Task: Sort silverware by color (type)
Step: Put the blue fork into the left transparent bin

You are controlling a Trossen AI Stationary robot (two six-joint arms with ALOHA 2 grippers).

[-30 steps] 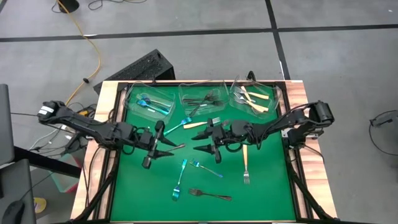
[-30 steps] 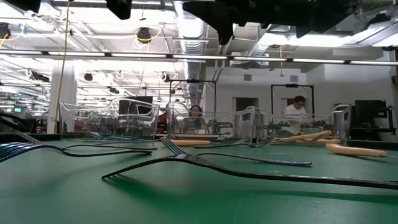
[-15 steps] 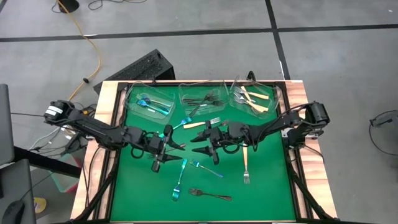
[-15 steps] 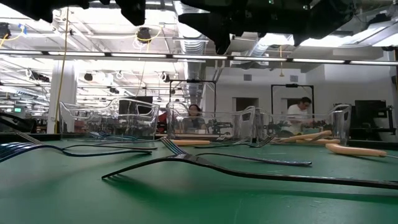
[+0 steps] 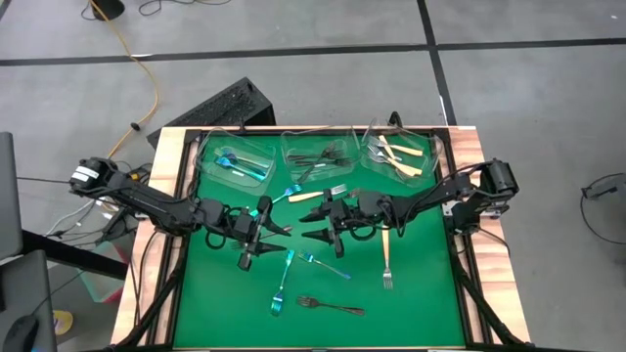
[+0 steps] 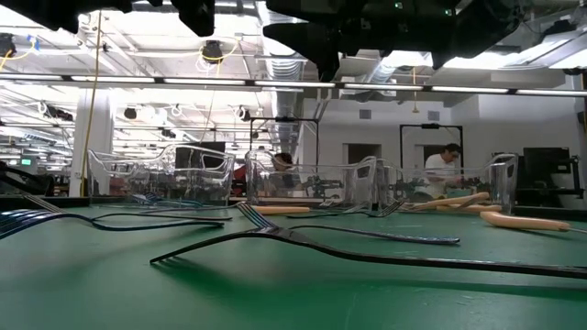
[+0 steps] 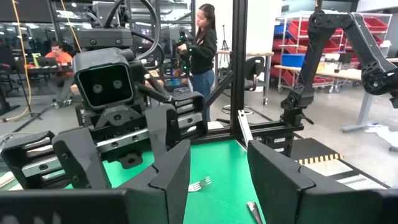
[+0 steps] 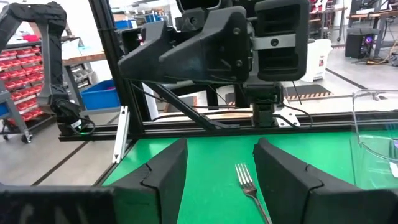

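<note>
- Left gripper [image 5: 277, 229]: its fingers [image 7: 171, 177] stand apart with nothing between them, hovering over the middle of the counter [image 5: 421, 293] and pointing toward the right arm.
- Right gripper [image 5: 311, 223]: also spread and empty, its fingers [image 8: 283, 171] face the left gripper (the two sit tip to tip, just apart).
- Step in hand, as I judge it: between picks, with neither arm carrying anything. The next move calls for one arm to tip down over a loose fork and close on its slim handle.
- Loose forks: a blue-teal fork [image 5: 281, 282] lies near and a little left of centre, another blue-teal fork [image 5: 326, 266] just beside it, a dark fork [image 5: 331, 306] nearest, and a cream-handled fork [image 5: 385, 256] to the right.
- Two more lie far of the grippers: a teal one [image 5: 279, 197] and a cream-handled one [image 5: 318, 194].
- Clear tubs [image 5: 207, 151] line the far edge, holding blue, dark and cream forks from left to right.
</note>
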